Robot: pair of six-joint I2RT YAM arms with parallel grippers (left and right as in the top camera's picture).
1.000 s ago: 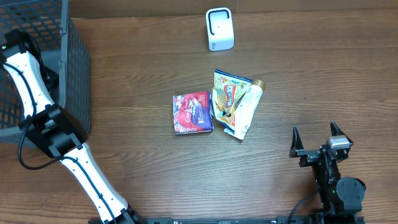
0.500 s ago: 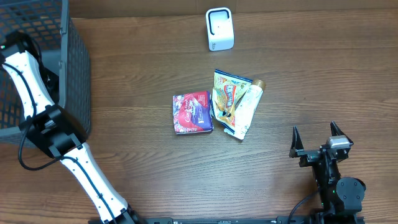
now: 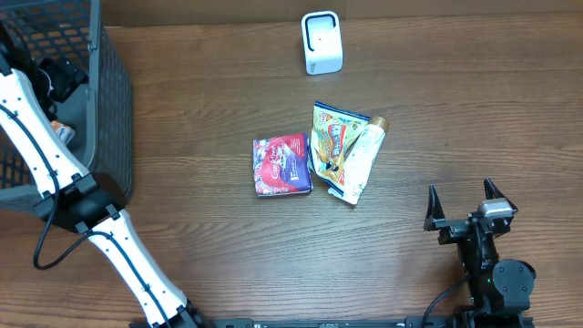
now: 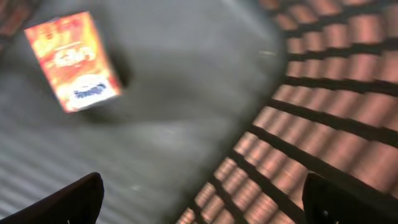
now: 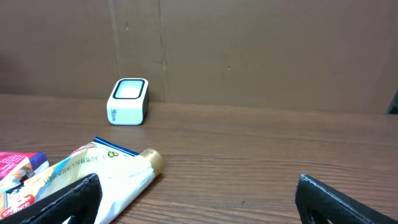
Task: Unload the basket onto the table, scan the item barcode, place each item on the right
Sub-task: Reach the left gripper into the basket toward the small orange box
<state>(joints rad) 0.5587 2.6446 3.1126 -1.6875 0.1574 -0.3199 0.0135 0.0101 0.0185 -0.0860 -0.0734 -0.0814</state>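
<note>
My left gripper (image 4: 208, 202) hangs open inside the grey mesh basket (image 3: 114, 109) at the table's far left. Nothing is between its fingers (image 4: 68, 202). An orange box (image 4: 73, 59) lies free on the basket floor ahead of it, and shows in the overhead view as an orange box (image 3: 62, 132) beside the arm. The white scanner (image 3: 322, 42) stands at the back centre. A red packet (image 3: 281, 165), a yellow snack bag (image 3: 331, 146) and a white tube (image 3: 363, 155) lie mid-table. My right gripper (image 3: 465, 205) rests open at the front right, apart from them.
The basket's mesh wall (image 4: 323, 124) is close on the left gripper's right side. In the right wrist view the scanner (image 5: 129, 101) stands far ahead on the left and the tube (image 5: 124, 177) lies near the left finger.
The left jaws have widened and the left arm has swung inside the basket; the orange box now shows on the basket floor. The right arm has not moved.
</note>
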